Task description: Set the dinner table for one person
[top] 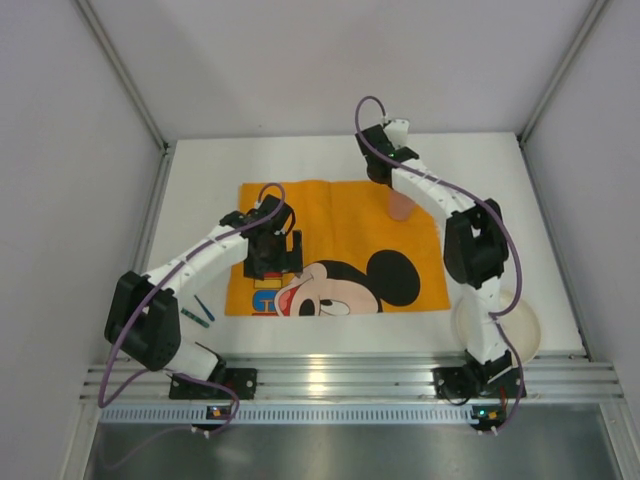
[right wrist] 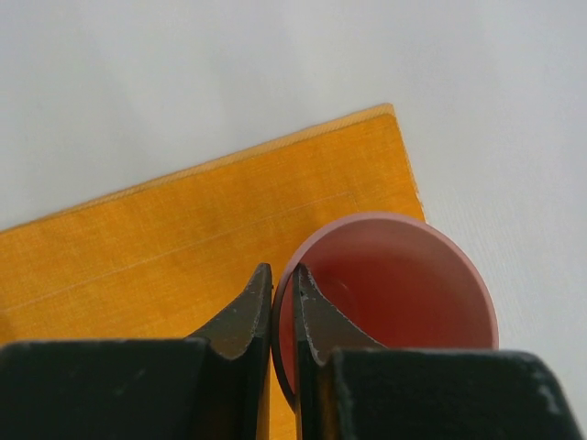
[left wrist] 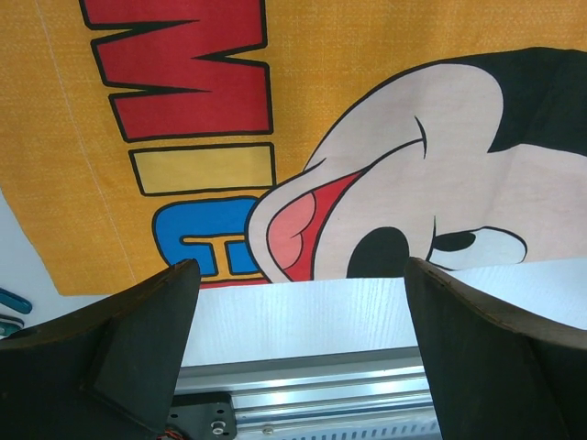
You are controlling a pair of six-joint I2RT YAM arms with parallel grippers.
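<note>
Your dinner table (top: 500, 190) is the broad, matte white rectangle that fills the middle of the top view, with pale walls on three sides and a ribbed metal rail (top: 340, 380) along its lower edge.

At the left of that view, two thin blue-green sticks (top: 200, 312) lie on the bare white surface near the left arm's elbow; you cannot tell what they are.

Just right of them, your left gripper (left wrist: 301, 270) hangs low over the lower left part of the placemat (top: 340, 215). Its dark, wedge-shaped fingers are spread wide and hold nothing. The placemat is a flat rectangle of woven orange cloth, printed with a cartoon mouse face and blocky red, yellow and blue letters.

Further right, at the mat's upper right corner, your right gripper (right wrist: 282, 270) has its pointed black fingers nearly together. They pinch the thin wall of a round pink cup (right wrist: 404, 293), one finger inside the rim and one outside. The cup looks smooth and stands upright.

At the lower right, a round, pale plate (top: 522, 325) rests on the table, partly behind the right arm.
</note>
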